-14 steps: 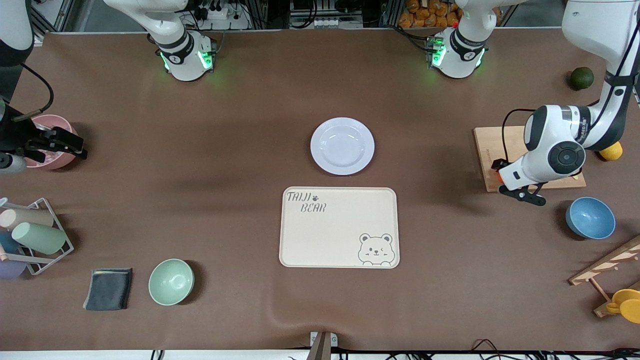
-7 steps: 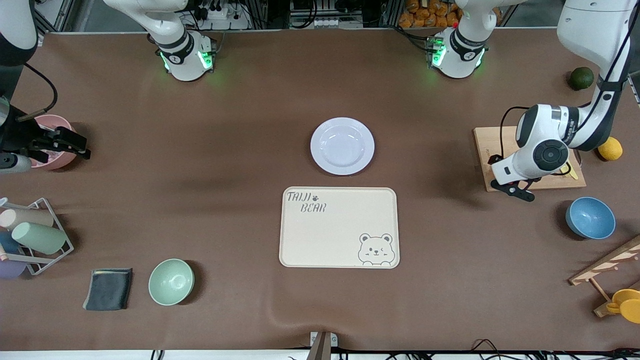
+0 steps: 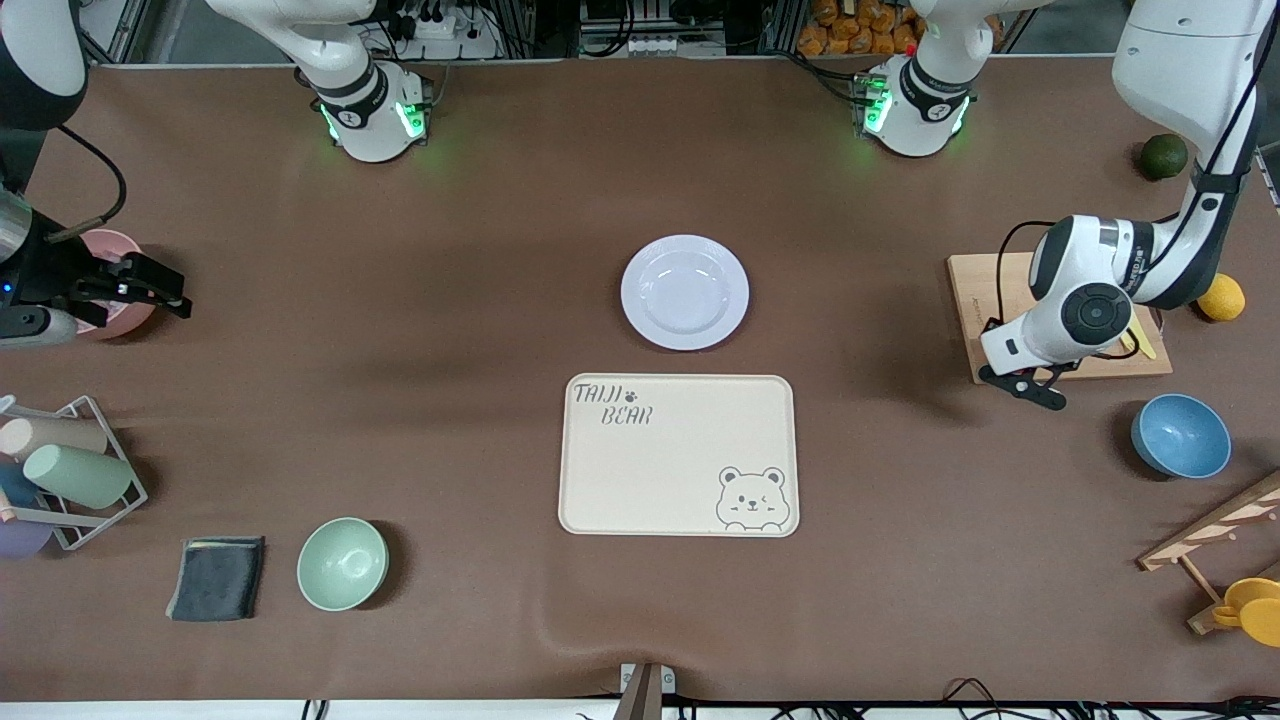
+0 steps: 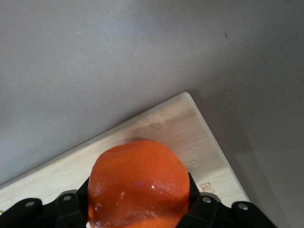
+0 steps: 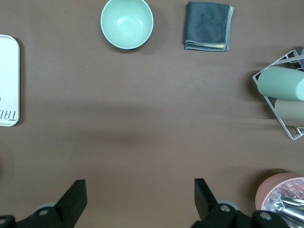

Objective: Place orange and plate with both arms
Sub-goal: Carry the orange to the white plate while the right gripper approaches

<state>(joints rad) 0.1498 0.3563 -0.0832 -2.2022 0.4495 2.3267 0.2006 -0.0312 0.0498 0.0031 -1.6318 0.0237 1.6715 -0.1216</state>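
Observation:
The orange [image 4: 137,183] sits between the fingers of my left gripper [image 4: 137,206], which is shut on it just above the corner of a wooden cutting board [image 4: 190,133]. In the front view the left gripper [image 3: 1022,385] hangs over the board's [image 3: 985,290] corner nearest the camera, and the hand hides the orange. The pale lavender plate [image 3: 684,292] lies bare at mid-table, just farther from the camera than the beige bear tray [image 3: 678,455]. My right gripper [image 3: 160,287] hovers open and holds nothing beside a pink bowl [image 3: 118,250]; its wrist view shows the right gripper [image 5: 140,199] over bare mat.
A lemon [image 3: 1221,297] and a dark green fruit [image 3: 1163,156] lie at the left arm's end, with a blue bowl [image 3: 1180,435] nearer the camera. A green bowl [image 3: 342,563], a grey cloth [image 3: 216,577] and a cup rack [image 3: 70,470] occupy the right arm's end.
The left gripper slid a little along the board's edge and closed on the orange. The right gripper edged slightly toward the table's middle.

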